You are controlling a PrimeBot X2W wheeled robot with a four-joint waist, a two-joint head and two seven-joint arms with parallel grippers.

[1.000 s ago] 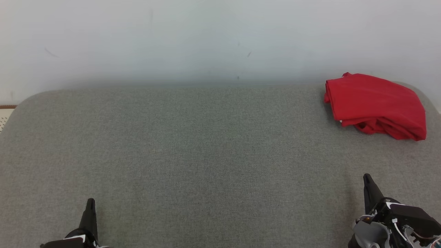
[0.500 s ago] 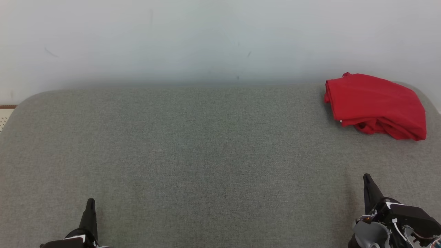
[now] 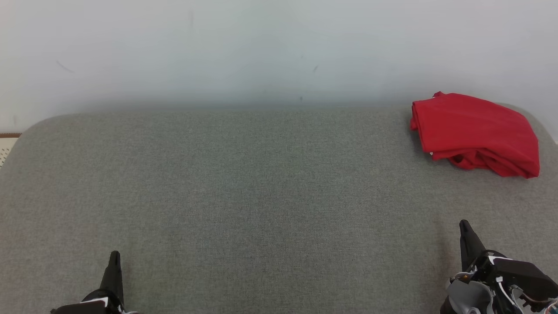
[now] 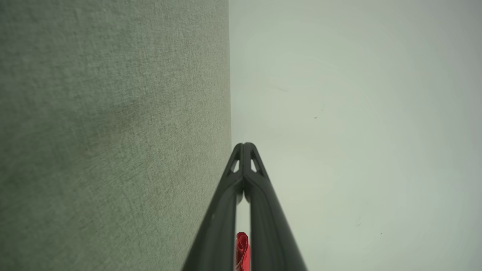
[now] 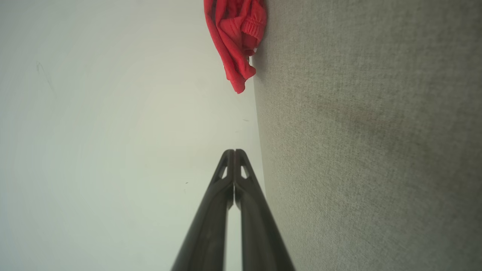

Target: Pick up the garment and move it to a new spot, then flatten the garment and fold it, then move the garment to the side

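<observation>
Left gripper [image 3: 114,255] and right gripper [image 3: 464,224], head view: both pressed together, empty, over a grey woven fabric surface [image 3: 261,196]; the bundled red cloth garment [image 3: 475,133] lies at its far right corner. Left wrist view: fingertips meet. Right wrist view: likewise, garment well ahead.

Even, diffuse room light, bright and without glare; the pale wall [image 3: 261,43] reads flat and faintly hazy, greying slightly toward its right side. The grey surface [image 3: 261,196] shows crisp weave in the head view, with a soft, narrow shadow under the red garment [image 3: 475,131] at its far right corner. Wrist views soften toward their edges; the left gripper [image 4: 244,147] blurs near the bottom edge
</observation>
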